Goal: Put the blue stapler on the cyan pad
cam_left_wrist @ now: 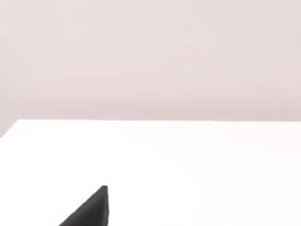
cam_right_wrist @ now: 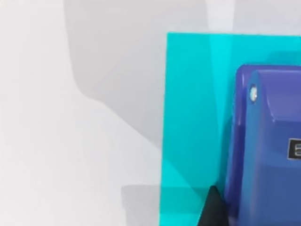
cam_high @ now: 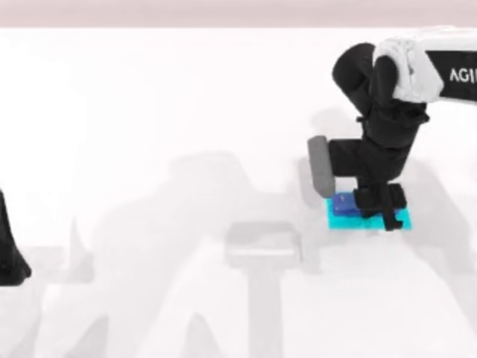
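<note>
The blue stapler [cam_high: 345, 203] lies lengthwise on the cyan pad [cam_high: 339, 221] at the right of the table. My right gripper [cam_high: 380, 206] reaches down over the stapler's middle and covers much of it, so only one blue end shows. In the right wrist view the stapler [cam_right_wrist: 268, 150] fills one side over the pad [cam_right_wrist: 193, 117], and one dark fingertip [cam_right_wrist: 214, 209] rests against its flank. The other finger is out of frame. My left arm [cam_high: 10, 257] stays parked at the table's left edge, and only a dark tip of it [cam_left_wrist: 91, 209] shows in its wrist view.
The white table [cam_high: 149, 112] spreads to the left of the pad, crossed by grey shadows. A pale grey blocky shape [cam_high: 262, 244] lies near the middle front. The right arm's grey link [cam_high: 320, 165] hangs just left of and behind the pad.
</note>
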Available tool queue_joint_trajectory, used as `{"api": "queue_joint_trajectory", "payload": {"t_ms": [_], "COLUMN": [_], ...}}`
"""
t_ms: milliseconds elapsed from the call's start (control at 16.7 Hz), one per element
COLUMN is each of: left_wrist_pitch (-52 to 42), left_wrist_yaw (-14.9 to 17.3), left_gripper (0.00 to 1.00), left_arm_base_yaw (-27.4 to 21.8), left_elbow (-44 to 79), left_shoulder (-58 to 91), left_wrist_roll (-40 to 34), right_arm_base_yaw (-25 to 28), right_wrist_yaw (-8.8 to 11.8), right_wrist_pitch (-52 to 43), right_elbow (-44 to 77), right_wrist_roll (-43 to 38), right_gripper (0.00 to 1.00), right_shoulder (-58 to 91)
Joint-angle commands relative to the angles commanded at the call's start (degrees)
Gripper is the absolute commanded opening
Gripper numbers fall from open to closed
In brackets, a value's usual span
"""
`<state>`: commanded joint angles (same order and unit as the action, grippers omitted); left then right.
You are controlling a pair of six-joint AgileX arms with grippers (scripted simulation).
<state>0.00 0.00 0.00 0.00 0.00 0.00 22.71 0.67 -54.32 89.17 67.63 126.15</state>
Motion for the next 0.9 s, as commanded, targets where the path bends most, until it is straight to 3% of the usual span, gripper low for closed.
{"api": "queue_joint_trajectory", "payload": {"t_ms": [120, 900], "left_wrist_pitch": [0.0, 0.0], "left_wrist_yaw": [0.0, 0.0], "left_gripper": [1.0, 1.0], "left_arm_base_yaw": [0.0, 0.0], "left_elbow": [0.0, 0.0], "left_shoulder": [0.0, 0.0], "left_wrist_roll": [0.0, 0.0], "right_arm_base_yaw": [0.0, 0.0], "right_wrist_yaw": [0.0, 0.0], "right_wrist_pitch": [0.0, 0.0], "right_elbow": [0.0, 0.0], "right_wrist_roll": [0.0, 0.0], "right_gripper": [0.0, 0.98], "right_shoulder": [0.0, 0.0]}}
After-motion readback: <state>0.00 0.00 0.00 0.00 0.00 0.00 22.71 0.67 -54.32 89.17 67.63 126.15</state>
